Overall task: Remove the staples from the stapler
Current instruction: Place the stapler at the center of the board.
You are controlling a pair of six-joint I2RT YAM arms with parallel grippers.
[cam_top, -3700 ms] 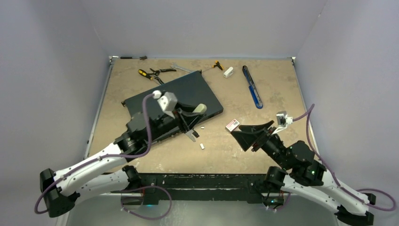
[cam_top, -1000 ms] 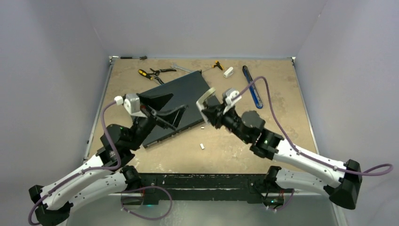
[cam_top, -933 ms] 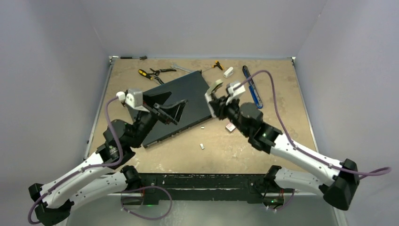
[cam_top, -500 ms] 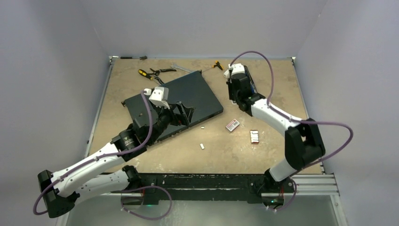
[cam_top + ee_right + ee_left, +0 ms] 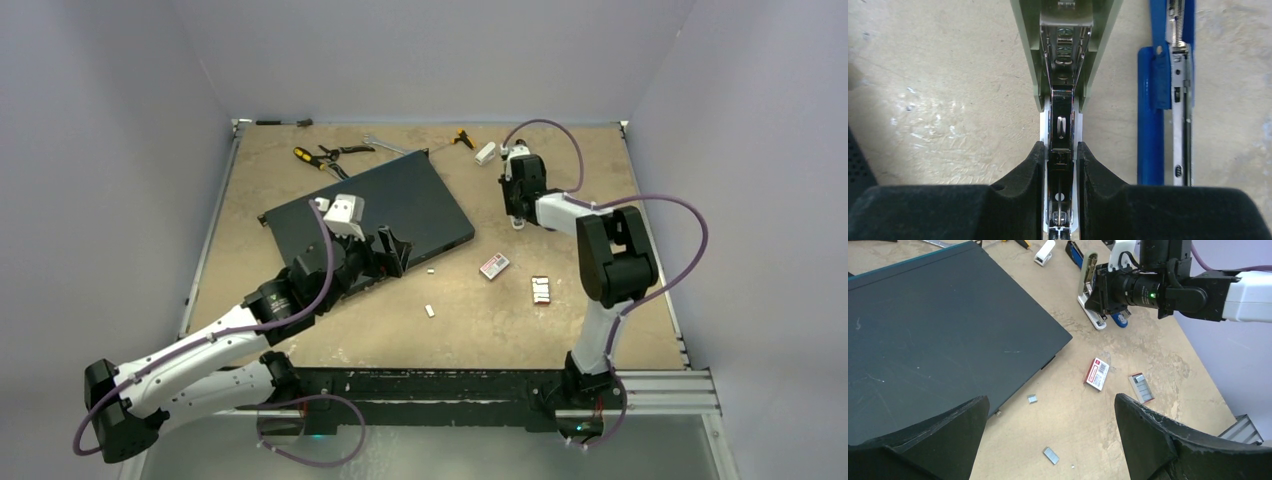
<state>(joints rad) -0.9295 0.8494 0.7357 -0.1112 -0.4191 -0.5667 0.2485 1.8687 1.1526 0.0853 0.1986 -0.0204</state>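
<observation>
Staplers, two: one pale green stapler [image 5: 1066, 50] and one blue stapler [image 5: 1150, 125]. Staples, three lots: one short staple strip [image 5: 1032, 399], a second staple strip [image 5: 1051, 455], and one packed row of staples [image 5: 1142, 388]. One red-and-white box [image 5: 1097, 374]. One black slab [image 5: 923, 330]. One small white object [image 5: 1045, 251], kind unclear. At the far edge of the table [image 5: 480, 330]: one yellow-handled pliers [image 5: 308, 156], one dark pliers [image 5: 346, 151], one wrench [image 5: 385, 144], one small yellow-and-black tool [image 5: 462, 137].

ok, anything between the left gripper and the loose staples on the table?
Nothing visible. The left gripper is open, and the staples lie on bare table ahead of it, just off the black panel's edge.
</observation>
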